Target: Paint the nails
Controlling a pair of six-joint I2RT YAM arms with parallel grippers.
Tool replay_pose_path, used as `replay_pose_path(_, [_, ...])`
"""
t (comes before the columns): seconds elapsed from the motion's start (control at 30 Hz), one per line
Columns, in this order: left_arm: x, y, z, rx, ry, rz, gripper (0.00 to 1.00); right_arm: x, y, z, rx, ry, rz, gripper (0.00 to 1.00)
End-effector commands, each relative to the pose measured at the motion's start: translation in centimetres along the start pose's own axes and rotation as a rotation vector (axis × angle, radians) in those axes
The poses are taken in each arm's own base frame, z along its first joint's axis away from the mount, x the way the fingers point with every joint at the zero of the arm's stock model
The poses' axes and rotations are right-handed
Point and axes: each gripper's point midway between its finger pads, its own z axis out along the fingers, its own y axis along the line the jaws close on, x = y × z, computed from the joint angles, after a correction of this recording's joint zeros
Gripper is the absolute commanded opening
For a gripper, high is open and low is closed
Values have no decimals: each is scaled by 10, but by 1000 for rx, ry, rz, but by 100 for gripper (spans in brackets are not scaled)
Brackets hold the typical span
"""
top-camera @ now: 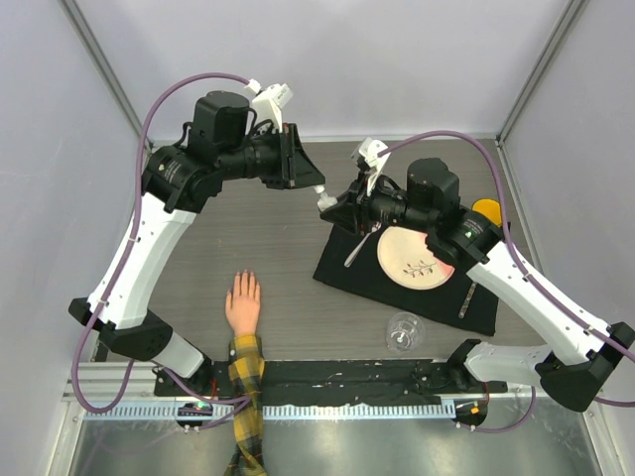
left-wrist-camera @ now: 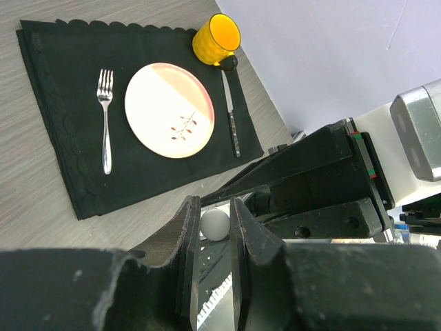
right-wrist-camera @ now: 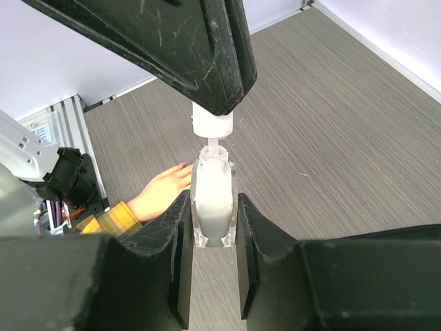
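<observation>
- Overall, a grey wood-grain worktop carries everything, with the two arms reaching in from its near edge and meeting over its middle.
- A black placemat lies on the right half, set at an angle.
- The fake hand lies flat, palm down, on the left half near the front edge. Its fingers point away from the arm bases, and a yellow-and-black plaid sleeve trails over the front rail.
- A pale round plate with a twig pattern sits in the middle of the mat.
- A yellow cup stands at the mat's far corner, and a clear glass stands just beside its near edge.
- A fork lies on one side of the plate and a knife on the other, both on the mat.
- The right pincer is clamped narrow on a small clear bottle of whitish polish, holding it upright in the air, well above the worktop.
- The left pincer comes from the opposite side and pinches the white cap. The cap stands just above the bottle's neck, with a thin stem showing between them.
- The nails are at the fingertips of the fake hand, down on the worktop, below and to the left of the bottle and apart from both pincers. They are too small to make out singly.
</observation>
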Motion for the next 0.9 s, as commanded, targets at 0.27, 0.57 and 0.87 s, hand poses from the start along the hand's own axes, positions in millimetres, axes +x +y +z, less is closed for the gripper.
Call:
replay_pose_path(0.27, [-15, -15, -16, 29, -75, 20, 0, -21, 9, -5, -42, -68, -27, 0])
replay_pose_path(0.57, [-18, -19, -20, 46, -95, 26, 0, -20, 9, -4, -45, -65, -21, 0])
replay_pose_path(0.87, [-19, -20, -22, 47, -104, 33, 0, -19, 10, -3, -46, -64, -17, 0])
